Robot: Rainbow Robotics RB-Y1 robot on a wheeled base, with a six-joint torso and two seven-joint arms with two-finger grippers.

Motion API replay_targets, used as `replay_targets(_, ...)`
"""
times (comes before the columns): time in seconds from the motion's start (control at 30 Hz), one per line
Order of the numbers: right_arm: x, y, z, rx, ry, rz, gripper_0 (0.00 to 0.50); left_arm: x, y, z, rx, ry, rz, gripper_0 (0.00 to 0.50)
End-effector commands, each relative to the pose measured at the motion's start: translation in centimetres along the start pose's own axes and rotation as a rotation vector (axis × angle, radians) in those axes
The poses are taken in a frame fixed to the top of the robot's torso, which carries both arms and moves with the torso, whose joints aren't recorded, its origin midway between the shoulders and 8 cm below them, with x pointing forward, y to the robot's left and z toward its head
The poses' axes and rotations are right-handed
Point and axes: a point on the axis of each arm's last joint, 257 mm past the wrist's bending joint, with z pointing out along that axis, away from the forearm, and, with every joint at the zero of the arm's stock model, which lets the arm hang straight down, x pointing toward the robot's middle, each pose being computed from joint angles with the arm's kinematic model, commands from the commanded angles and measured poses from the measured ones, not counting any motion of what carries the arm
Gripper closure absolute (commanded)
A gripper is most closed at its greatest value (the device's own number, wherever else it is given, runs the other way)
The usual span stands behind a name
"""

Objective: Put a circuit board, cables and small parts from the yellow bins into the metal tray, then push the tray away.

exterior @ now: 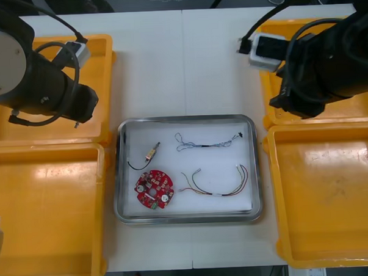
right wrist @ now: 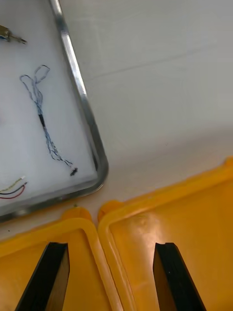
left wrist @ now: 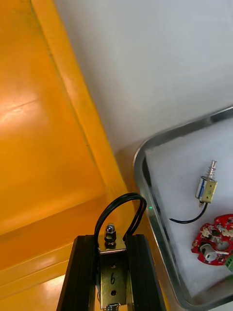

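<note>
Left wrist view: we log left gripper [left wrist: 110, 239] clamped on small metal part [left wrist: 111, 265]; black lead [left wrist: 127, 197] cd snag metal tray [left wrist: 138, 164] rim. Right gripper [right wrist: 110, 247] agape, empty.

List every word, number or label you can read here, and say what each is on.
"6": handwritten on the small metal part held in the left gripper.
Circuit board in the tray: any print is too small to read.
Bins, tray and cables: no text to be seen.
Right gripper, open over the right-hand bins: no markings.
</note>
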Motion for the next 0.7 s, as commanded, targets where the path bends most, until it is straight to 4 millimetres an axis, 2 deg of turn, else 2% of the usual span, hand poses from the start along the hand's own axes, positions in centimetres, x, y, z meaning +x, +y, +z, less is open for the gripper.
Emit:
replay_targets(0.03, 4.6, -3.0, -2.7, 0.099, 0.03, 0.145, 0.0, -0.7, -4.4, -0.1, 0.052, -0.012, -0.015, 0.496)
replay_targets(0.07, 4.8, -3.2, -2.8, 0.104, 0.029, 0.158, 0.0, -0.7, -4.7, -0.1, 0.055, -0.012, -0.012, 0.494)
replay_targets(0.2, 8.0, -4.8, -4.2, 0.153, 0.04, 0.276, 0.0, -0.8, -6.9, 0.3, 0.081, -0.005, 0.007, 0.497)
replay_targets(0.33, 11.3, -5.6, -5.2, 0.187, 0.055, 0.395, 0.0, -0.4, -8.9, 1.0, 0.087, 0.019, 0.041, 0.495)
replay_targets(0.53, 15.8, -5.3, -5.8, 0.221, 0.09, 0.629, 0.0, 1.0, -11.2, 2.8, 0.094, 0.087, 0.07, 0.496)
replay_targets(0.6, 16.5, -5.2, -6.0, 0.228, 0.097, 0.665, 0.0, 0.9, -11.6, 3.2, 0.097, 0.086, 0.073, 0.494)
replay_targets(0.63, 18.3, -4.6, -5.9, 0.236, 0.121, 0.748, 0.0, 0.7, -12.3, 3.9, 0.099, 0.083, 0.079, 0.496)
replay_targets(0.7, 19.7, -4.0, -5.9, 0.243, 0.143, 0.819, 0.0, 0.4, -12.8, 4.5, 0.105, 0.081, 0.08, 0.496)
